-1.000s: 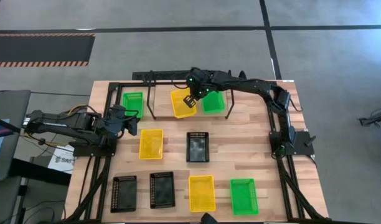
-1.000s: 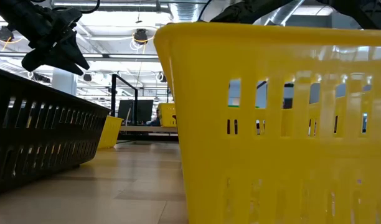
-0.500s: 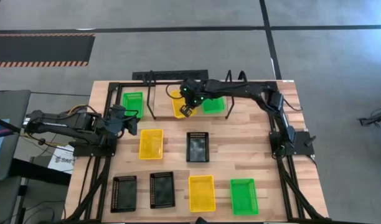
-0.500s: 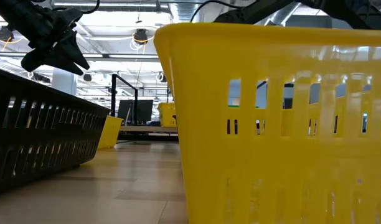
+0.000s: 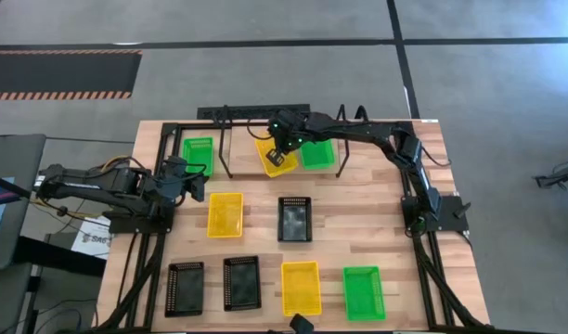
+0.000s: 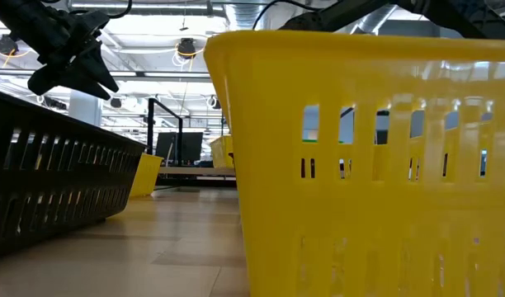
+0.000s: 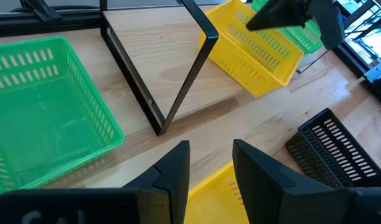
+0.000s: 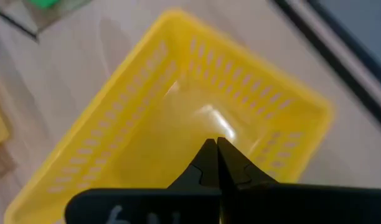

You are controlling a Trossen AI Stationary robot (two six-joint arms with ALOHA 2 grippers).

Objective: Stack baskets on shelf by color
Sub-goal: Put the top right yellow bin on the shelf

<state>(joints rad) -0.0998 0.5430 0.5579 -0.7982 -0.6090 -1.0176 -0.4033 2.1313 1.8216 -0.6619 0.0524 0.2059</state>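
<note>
Yellow basket (image 5: pixel 277 159) now on shelf (image 5: pixel 242 156), right pincer (image 5: pixel 276 154) clenched empty above it, withdrawn slightly.

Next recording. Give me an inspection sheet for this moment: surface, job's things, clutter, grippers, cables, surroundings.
Surface: wooden tabletop, bare between the baskets.
Job's things: shelf at the far edge holds a skewed yellow basket in the middle and a green basket. Loose on the table: two yellow, three black, two green.
Clutter: nothing seen.
Grippers: right gripper shut, fingers together over the skewed yellow basket's inside; whether it touches is unclear. Left gripper open, empty, waiting at the table's left side.
Cables: a bundle runs along the left arm.
Surroundings: grey floor; a striped mat beyond the table.
</note>
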